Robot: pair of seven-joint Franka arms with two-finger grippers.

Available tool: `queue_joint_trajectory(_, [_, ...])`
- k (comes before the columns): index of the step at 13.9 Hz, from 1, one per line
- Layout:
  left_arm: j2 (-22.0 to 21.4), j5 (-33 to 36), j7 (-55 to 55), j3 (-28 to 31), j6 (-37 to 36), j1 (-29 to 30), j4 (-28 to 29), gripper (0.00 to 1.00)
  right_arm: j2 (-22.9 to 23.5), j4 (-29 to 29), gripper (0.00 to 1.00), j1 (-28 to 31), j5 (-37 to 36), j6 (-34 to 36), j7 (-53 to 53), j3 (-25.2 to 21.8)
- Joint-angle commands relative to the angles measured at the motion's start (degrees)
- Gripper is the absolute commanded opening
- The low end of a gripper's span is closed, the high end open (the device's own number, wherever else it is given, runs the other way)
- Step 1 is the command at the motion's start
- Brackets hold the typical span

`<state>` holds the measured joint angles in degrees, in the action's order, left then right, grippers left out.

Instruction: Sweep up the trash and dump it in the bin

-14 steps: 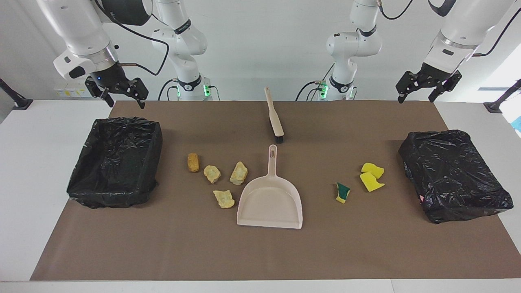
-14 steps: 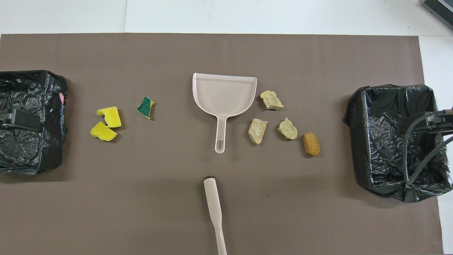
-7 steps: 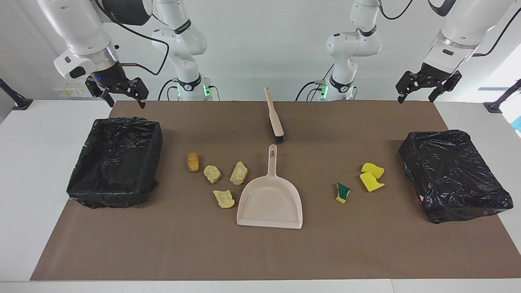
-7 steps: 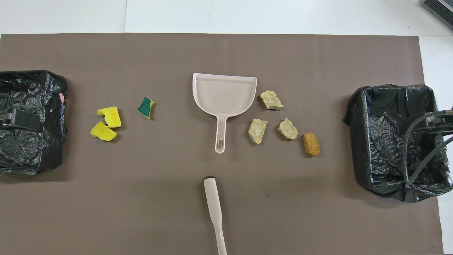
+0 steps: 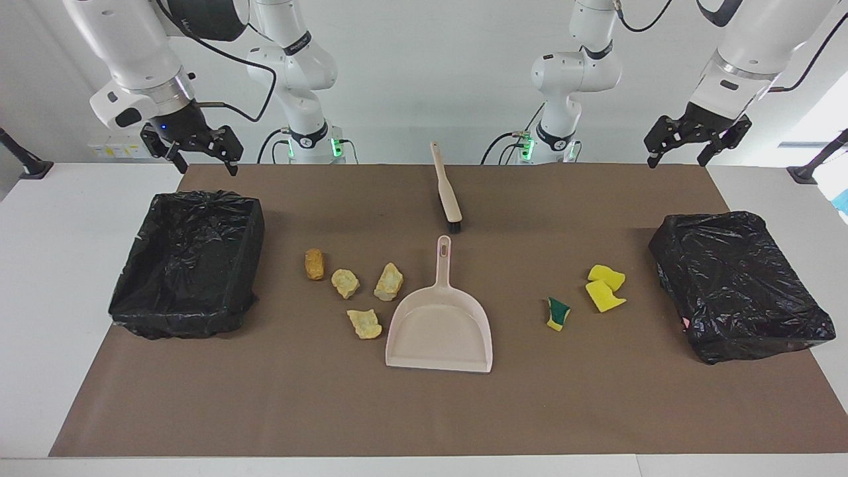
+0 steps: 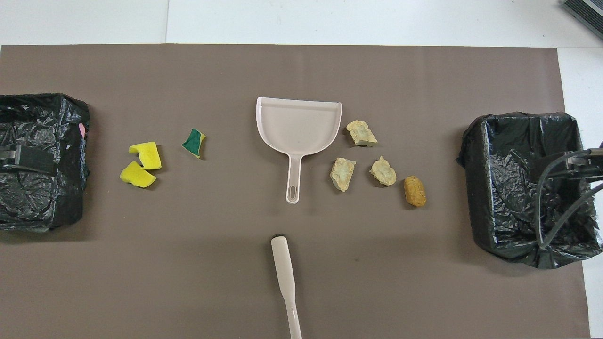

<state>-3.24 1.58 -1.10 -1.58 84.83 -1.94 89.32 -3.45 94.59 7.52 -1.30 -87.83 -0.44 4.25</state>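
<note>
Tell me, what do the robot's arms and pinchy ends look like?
Both arms are chunky glossy white tubes with black joint bands and looping black cables. Each ends in a silver ring and a black two-fingered claw: the left end effector and the right end effector. Green lights glow at their bases.

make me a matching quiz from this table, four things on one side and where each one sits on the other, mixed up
Things:
1. beige plastic dustpan
2. beige brush with black bristles
3. green-backed yellow sponge scrap
4. orange-brown crumbly lump

Places:
A. nearest of the lumps to the open black-lined bin
B. between the dustpan and the two plain yellow sponge bits
C. mid-table, handle pointing toward the robots
D. nearer to the robots than the dustpan

Pairs: 1-C, 2-D, 3-B, 4-A
</note>
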Motion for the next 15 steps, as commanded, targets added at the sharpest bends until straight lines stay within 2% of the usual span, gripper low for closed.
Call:
queue_joint_trajectory(1, [-0.5,0.7,0.5,-0.2,-0.4,0.2,-0.1,1.00,-2.0,2.2,1.00,-0.1,1.3,0.6,0.6,0.0])
queue_joint_trajectory(15, [-0.5,0.8,0.6,-0.2,-0.4,0.2,-0.1,1.00,-2.1,2.3,1.00,-0.1,2.7,0.6,0.6,0.0])
